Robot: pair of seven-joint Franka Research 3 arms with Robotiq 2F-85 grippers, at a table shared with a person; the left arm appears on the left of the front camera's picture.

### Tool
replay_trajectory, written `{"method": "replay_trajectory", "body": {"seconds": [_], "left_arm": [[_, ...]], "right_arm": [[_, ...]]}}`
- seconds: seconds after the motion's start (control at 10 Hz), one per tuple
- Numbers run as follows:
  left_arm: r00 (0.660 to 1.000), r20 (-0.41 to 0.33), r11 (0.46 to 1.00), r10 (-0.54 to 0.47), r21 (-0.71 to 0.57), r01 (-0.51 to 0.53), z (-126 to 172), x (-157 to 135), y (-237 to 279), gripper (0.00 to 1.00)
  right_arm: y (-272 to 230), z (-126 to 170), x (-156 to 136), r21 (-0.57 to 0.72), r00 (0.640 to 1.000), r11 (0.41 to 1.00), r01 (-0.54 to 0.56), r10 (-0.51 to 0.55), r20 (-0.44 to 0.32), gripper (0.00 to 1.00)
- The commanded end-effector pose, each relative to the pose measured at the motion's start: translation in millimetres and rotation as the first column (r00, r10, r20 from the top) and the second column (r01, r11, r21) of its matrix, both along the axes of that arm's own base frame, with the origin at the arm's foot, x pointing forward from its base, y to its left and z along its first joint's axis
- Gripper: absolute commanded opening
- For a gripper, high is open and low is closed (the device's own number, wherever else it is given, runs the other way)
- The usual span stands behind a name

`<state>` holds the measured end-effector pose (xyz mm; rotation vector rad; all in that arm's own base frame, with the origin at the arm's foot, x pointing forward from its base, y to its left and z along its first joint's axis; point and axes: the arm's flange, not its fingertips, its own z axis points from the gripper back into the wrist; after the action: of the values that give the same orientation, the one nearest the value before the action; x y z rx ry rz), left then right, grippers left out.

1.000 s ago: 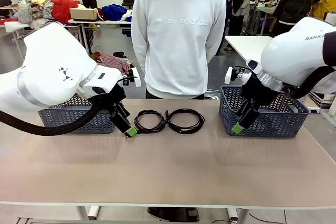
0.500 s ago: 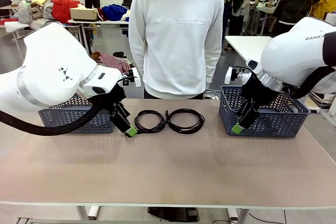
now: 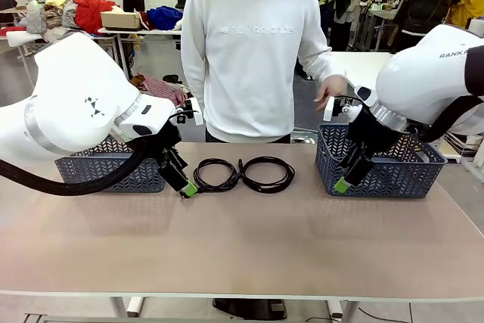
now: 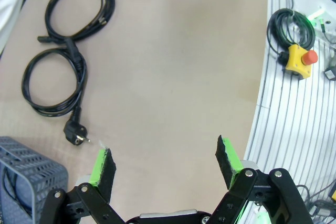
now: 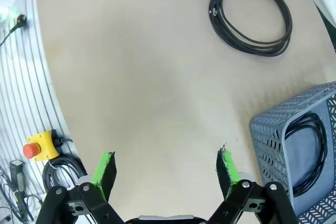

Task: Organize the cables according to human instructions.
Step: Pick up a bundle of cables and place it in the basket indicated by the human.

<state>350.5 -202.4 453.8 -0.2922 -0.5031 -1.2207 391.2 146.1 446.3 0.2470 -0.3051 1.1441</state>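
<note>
1. The two cables left to sort lie side by side and touching at the middle of the table [image 3: 242, 247]. They sit between the two baskets, probably so that either arm can take either one.
2. One coil [image 4: 77, 74] lies nearer the left basket [image 4: 31, 163], and its chunky round plug [image 4: 76, 136] trails out toward the left gripper [image 4: 165, 158]. The other coil [image 5: 255, 51] lies on the side of the right basket [image 5: 273, 129].
3. A coiled cable [image 5: 287, 153] already lies inside the right basket. Something dark shows in the left basket, but what it is cannot be told.
4. The left gripper hovers well above the table near the plug end, its jaws spread wide and nothing between the green pads. This looks like a ready stance for a pick.
5. The right gripper [image 5: 165, 166] hangs in front of its basket, well apart from the coils. It is equally wide and empty, apparently parked until it is told which cable goes where.
6. The person's hand [image 3: 330, 90] is lifted toward the right-basket side. This may be the start of an instruction, but which cable it means cannot be told.
</note>
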Motion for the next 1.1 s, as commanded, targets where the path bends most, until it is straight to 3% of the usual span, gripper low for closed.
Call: {"method": "replay_trajectory", "body": {"seconds": [0.0,1.0], "left_arm": [[1.0,0.002,1.0,0.005,0.001,-0.005,-1.7,-1.1,1.6,1.0],[1.0,0.002,1.0,0.005,0.001,-0.005,-1.7,-1.1,1.6,1.0]], "right_arm": [[-0.4,0.8,1.8,0.003,1.0,1.0,0.004,-0.004,0.001,1.0],[-0.4,0.8,1.8,0.003,1.0,1.0,0.004,-0.004,0.001,1.0]]}}
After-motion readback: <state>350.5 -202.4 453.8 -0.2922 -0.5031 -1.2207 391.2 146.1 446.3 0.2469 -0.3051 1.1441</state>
